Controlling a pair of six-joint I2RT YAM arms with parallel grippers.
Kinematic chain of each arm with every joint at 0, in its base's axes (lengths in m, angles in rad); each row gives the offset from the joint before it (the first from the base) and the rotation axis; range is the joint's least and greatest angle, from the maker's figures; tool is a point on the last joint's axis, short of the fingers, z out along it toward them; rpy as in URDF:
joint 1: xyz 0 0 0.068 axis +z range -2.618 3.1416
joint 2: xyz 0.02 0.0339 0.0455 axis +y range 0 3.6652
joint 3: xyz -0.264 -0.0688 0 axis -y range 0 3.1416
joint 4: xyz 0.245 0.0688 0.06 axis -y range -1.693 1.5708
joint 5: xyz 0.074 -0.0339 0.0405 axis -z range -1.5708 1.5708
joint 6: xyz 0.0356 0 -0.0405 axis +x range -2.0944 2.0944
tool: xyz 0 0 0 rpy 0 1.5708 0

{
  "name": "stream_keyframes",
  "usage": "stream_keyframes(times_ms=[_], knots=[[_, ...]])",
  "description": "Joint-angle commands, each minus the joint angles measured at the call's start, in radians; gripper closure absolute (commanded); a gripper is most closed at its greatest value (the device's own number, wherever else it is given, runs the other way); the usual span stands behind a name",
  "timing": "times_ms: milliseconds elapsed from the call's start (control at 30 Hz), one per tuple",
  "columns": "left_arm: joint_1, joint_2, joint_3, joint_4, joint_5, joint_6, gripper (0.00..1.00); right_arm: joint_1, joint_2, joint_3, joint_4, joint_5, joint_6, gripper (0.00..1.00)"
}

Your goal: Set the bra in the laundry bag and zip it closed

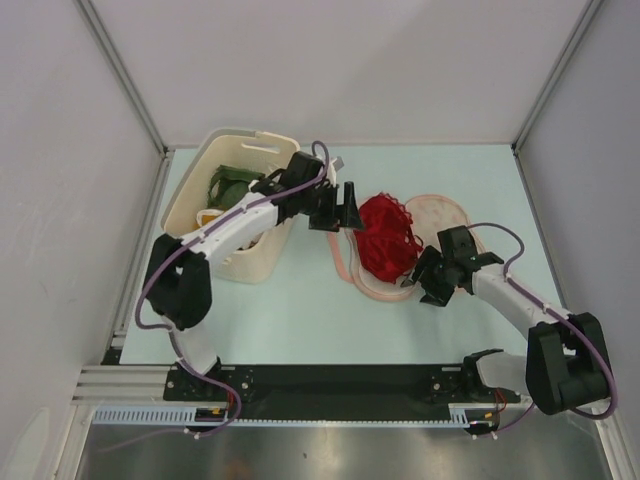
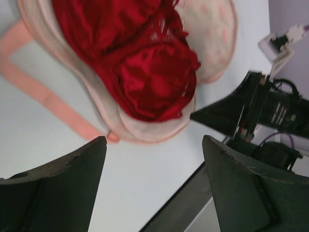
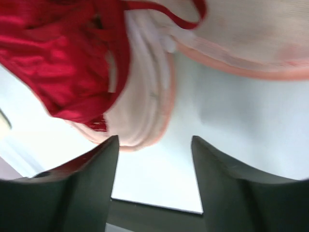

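One bra (image 1: 388, 238) lies bunched in a red heap on the one bag (image 1: 440, 212), mid-desk, covering the bag's left lobe while the right lobe shows bare pink beside it. From the left wrist, the bag's pale edge curves around the bra's lower side. Whether any of the bra is tucked under the mesh cannot be told. A pink loop runs from the bag's left side onto the desk (image 1: 300, 320). Two arms reach in, one from each side. The left arm stretches across the front of the one cream basket (image 1: 250, 262), and its claw (image 1: 343, 210) sits just left of the bra, fingers spread wide with nothing between them. The right arm bends in from the right, and its claw (image 1: 428, 280) sits at the bag's near right edge, fingers also apart and gripping nothing. A green cloth (image 1: 232, 185) lies in the basket.
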Motion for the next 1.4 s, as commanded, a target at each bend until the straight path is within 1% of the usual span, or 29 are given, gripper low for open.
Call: stream_keyframes(times_ms=[0,67,100,133,200,233,367,400,467,567,733,833,1000,1100,1233,1267,1333,1367], knots=[[0.023,0.123,0.216,0.034,0.036,0.038,0.12,-0.029,0.025,0.094,-0.186,-0.037,-0.089,0.29],[0.030,0.204,0.281,0.031,0.022,0.062,0.11,-0.013,0.016,0.143,-0.207,-0.016,-0.141,0.28],[0.031,0.232,0.348,0.025,0.017,0.088,0.11,-0.011,0.004,0.155,-0.204,-0.004,-0.157,0.29],[0.033,0.288,0.381,0.019,-0.010,0.102,0.11,-0.012,-0.016,0.162,-0.183,-0.006,-0.174,0.30],[0.036,0.338,0.445,0.012,-0.030,0.139,0.11,-0.026,-0.018,0.177,-0.163,-0.031,-0.172,0.34],[0.039,0.379,0.461,0.015,-0.041,0.151,0.10,-0.032,-0.003,0.181,-0.125,-0.052,-0.171,0.35],[0.040,0.468,0.525,0.022,-0.041,0.205,0.09,-0.034,0.072,0.212,-0.103,-0.106,-0.146,0.43],[0.040,0.478,0.540,0.025,-0.045,0.211,0.09,-0.034,0.086,0.212,-0.077,-0.120,-0.143,0.48],[0.040,0.505,0.553,0.032,-0.056,0.232,0.07,-0.034,0.112,0.214,-0.059,-0.128,-0.125,0.49],[0.040,0.528,0.554,0.069,-0.056,0.251,0.07,-0.036,0.166,0.221,-0.014,-0.141,-0.125,0.47],[0.039,0.562,0.579,0.082,-0.041,0.210,0.08,-0.034,0.257,0.267,-0.010,-0.142,-0.123,0.47],[0.037,0.567,0.573,0.083,-0.081,0.156,0.09,-0.032,0.287,0.278,-0.010,-0.143,-0.111,0.48],[0.034,0.580,0.582,0.094,-0.113,0.061,0.09,-0.034,0.327,0.278,0.009,-0.099,-0.097,0.51],[0.034,0.579,0.574,0.114,-0.090,0.019,0.10,-0.034,0.356,0.287,0.033,-0.099,-0.089,0.55],[0.033,0.541,0.528,0.149,-0.059,-0.019,0.12,-0.036,0.381,0.297,0.044,-0.083,-0.080,0.63],[0.033,0.534,0.515,0.149,-0.053,-0.022,0.14,-0.037,0.381,0.300,0.041,-0.082,-0.082,0.72],[0.033,0.524,0.505,0.147,-0.039,-0.030,0.14,-0.040,0.376,0.321,0.000,-0.065,-0.089,0.79],[0.033,0.507,0.496,0.147,-0.032,-0.031,0.15,-0.042,0.361,0.326,-0.051,-0.060,-0.098,0.83]])
